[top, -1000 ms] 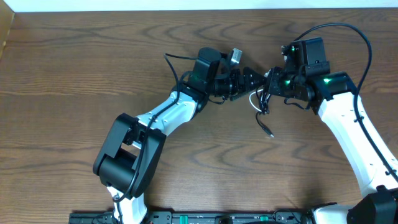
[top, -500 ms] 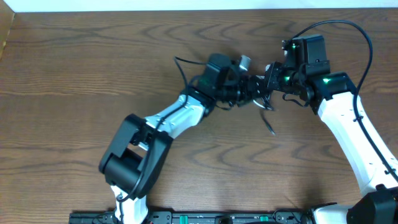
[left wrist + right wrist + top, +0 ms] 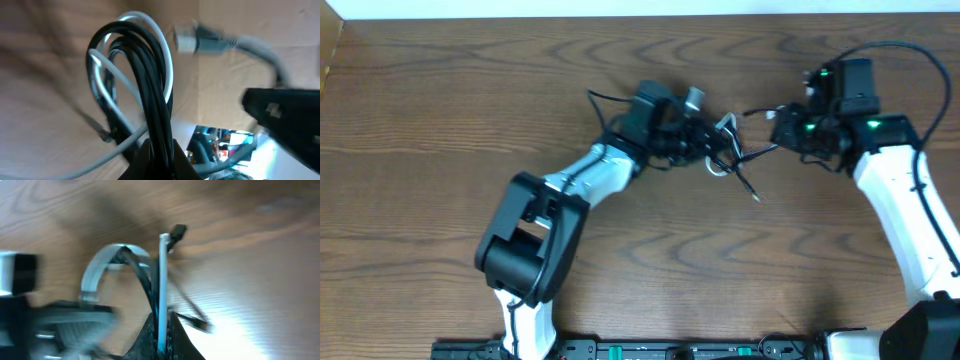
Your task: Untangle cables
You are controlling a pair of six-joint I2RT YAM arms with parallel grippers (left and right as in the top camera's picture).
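Note:
The cables hang as one tangle between my two grippers at mid-table. In the left wrist view the black cable (image 3: 150,75) runs as a bundle of looped strands up from my left gripper (image 3: 160,152), which is shut on it. The white cable (image 3: 165,55) loops round the same bundle, its white plug (image 3: 184,40) free above. My right gripper (image 3: 161,327) is shut on a straight run of the white cable (image 3: 162,275), with a black strand (image 3: 142,280) beside it. From above, the left gripper (image 3: 708,143) and right gripper (image 3: 778,128) stand apart, with the black cable (image 3: 760,152) drawn between them.
A loose black plug end (image 3: 757,197) trails onto the wooden table (image 3: 440,120) below the tangle. The thick black arm wire (image 3: 920,60) arcs over the right arm. The left arm's body (image 3: 535,235) lies at the lower left.
My left gripper has shut on the black bundle. The right gripper has pulled away to the right, and the cables now stretch between the two.

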